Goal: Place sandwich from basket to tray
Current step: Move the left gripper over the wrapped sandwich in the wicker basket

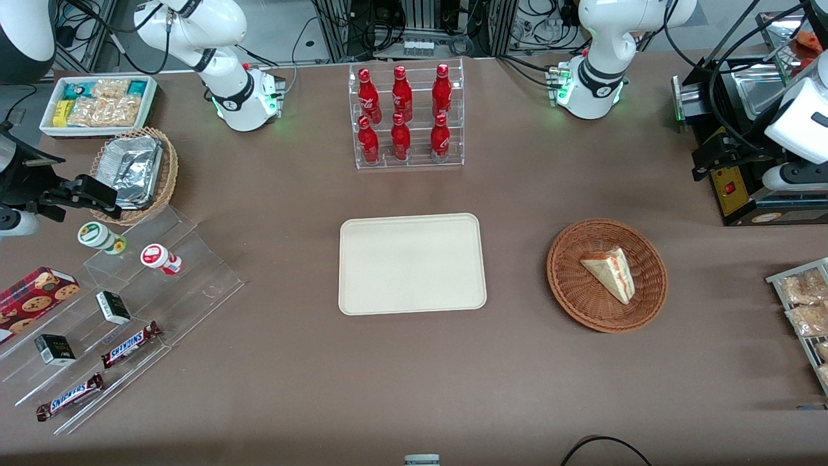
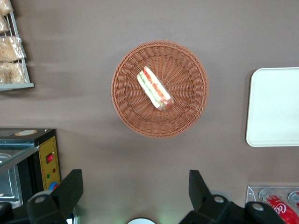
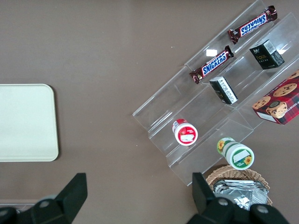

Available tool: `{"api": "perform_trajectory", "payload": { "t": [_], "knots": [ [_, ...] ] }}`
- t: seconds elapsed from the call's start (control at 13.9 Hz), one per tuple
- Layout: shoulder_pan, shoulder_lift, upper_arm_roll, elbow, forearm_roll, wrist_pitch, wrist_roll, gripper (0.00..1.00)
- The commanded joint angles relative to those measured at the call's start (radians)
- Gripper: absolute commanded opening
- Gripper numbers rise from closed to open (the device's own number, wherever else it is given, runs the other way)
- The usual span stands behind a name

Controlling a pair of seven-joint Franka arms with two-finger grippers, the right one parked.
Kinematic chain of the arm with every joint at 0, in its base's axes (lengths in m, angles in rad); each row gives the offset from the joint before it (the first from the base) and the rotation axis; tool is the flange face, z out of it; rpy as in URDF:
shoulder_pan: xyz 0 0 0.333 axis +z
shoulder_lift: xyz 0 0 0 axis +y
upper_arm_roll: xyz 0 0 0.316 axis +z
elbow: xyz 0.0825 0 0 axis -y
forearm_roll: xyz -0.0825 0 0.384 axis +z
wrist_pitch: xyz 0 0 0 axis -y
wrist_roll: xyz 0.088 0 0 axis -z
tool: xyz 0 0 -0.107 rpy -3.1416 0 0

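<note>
I have the claw (image 2: 135,196) hanging high over the desk (image 1: 272,362), its two fingers spread wide with nothing between them. Through the left wrist camera I look straight down past those fingers at the basket (image 2: 126,105), so the arm is raised high and off to its side, toward the oven, well clear of the rim.

The sandwich (image 1: 609,273) lies inside the basket, resting on the woven bottom, roughly in the middle. From the front camera I see its pale bread face turned up and the red and green filling showing along one long edge. From the wrist camera the filling edge faces up at me and the wedge lies at a slant across the basket floor. The tray (image 1: 362,301) sits flat on the desk beside the basket, toward the parked arm's end, and it carries nothing.

I judge this to be the very start of the job: the approach to the pick, with no contact yet. My next move, as I see it, is to centre the claw over the wedge, turn the wrist so the fingers straddle the two bread faces across the narrow thickness, then descend into the basket. The wrap looks slippery and the bread soft, so I would close gently, and keep the fingertips from catching the wicker wall.
</note>
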Motion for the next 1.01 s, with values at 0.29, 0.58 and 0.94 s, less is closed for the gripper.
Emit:
{"api": "perform_trajectory", "payload": {
  "t": [0.29,0.58,0.94],
  "knots": [
    [0.009,-0.006,-0.007,0.003,0.010,-0.019,0.007,1.00],
    [0.007,0.013,-0.023,-0.123,0.013,0.101,-0.031,1.00],
    [0.007,0.004,-0.055,-0.376,0.015,0.400,-0.284,1.00]
  ]
}}
